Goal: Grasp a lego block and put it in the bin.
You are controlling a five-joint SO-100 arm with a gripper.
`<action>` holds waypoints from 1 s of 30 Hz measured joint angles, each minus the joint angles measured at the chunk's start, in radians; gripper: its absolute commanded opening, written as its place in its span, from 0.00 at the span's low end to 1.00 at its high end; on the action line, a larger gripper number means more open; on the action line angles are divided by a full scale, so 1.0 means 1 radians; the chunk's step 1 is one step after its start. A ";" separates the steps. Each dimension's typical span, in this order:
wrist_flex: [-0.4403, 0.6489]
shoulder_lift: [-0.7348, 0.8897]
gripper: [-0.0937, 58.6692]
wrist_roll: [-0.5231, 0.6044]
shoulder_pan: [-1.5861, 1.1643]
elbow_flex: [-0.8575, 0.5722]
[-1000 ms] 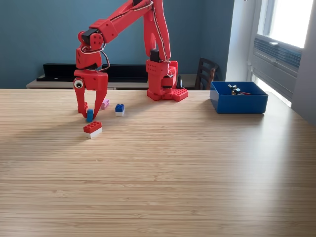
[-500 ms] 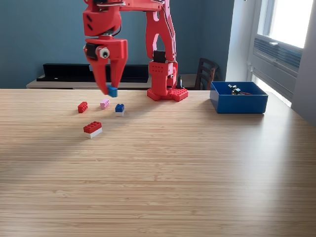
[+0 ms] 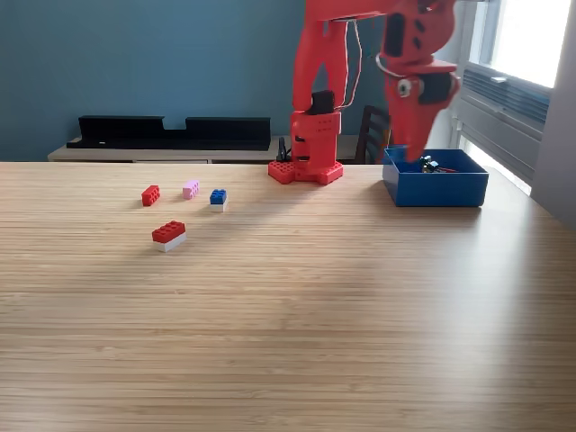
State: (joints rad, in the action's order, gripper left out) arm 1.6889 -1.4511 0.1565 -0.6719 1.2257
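My red gripper (image 3: pixel 416 155) hangs fingers-down over the left rear corner of the blue bin (image 3: pixel 438 191) at the exterior view's right. Its fingers taper close together, their tips at the bin's rim. The small blue lego block carried there barely shows against the bin's blue. On the table at the left lie a red block (image 3: pixel 150 194), a pink block (image 3: pixel 190 189), a blue-and-white block (image 3: pixel 218 198) and a red-and-white block (image 3: pixel 168 235).
The arm's red base (image 3: pixel 306 166) stands at the table's far edge, left of the bin. Small dark items (image 3: pixel 427 163) lie inside the bin. A dark chair (image 3: pixel 373 133) and a black low shelf (image 3: pixel 171 130) sit behind the table.
The gripper closed on a small blue block among the left-hand blocks, lifted it, and swung right across the table to above the bin.
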 measured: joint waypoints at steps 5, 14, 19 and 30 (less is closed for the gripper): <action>0.000 0.015 0.00 -0.081 -0.235 -0.018; 0.000 0.018 0.01 -0.150 -0.541 -0.080; 0.000 0.018 0.42 -0.178 -0.580 -0.098; 0.000 0.018 0.43 -0.202 -0.581 -0.100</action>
State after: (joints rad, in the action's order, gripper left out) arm 1.6889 -1.4327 -0.0460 -1.2533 1.1259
